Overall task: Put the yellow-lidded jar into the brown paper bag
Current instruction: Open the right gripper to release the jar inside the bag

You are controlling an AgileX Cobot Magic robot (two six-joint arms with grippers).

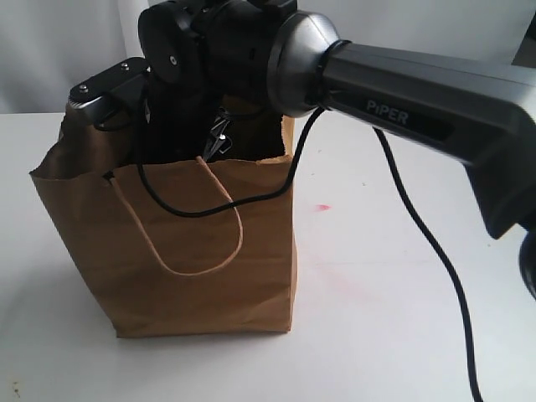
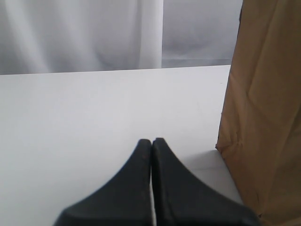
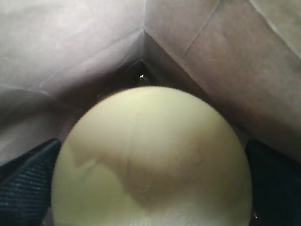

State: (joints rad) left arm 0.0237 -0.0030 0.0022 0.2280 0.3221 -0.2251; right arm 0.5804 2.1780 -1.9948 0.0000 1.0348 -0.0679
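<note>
Right hand [image 3: 150, 200] gripping yellow-lidded jar [image 3: 150, 150] in brown paper bag [image 1: 167, 251], lid facing wrist

The right arm [image 1: 419, 109] is angling steeply downward, the right claw [image 3: 151, 190] clamping the yellow-lidded jar [image 3: 150, 136]; the left claw [image 2: 151, 157] is holding its jaws pressed together.

The yellow-lidded jar [image 3: 153, 160] is cropped by the right wrist view's edge and concealed in the exterior view by the brown paper bag [image 1: 201, 243].
</note>
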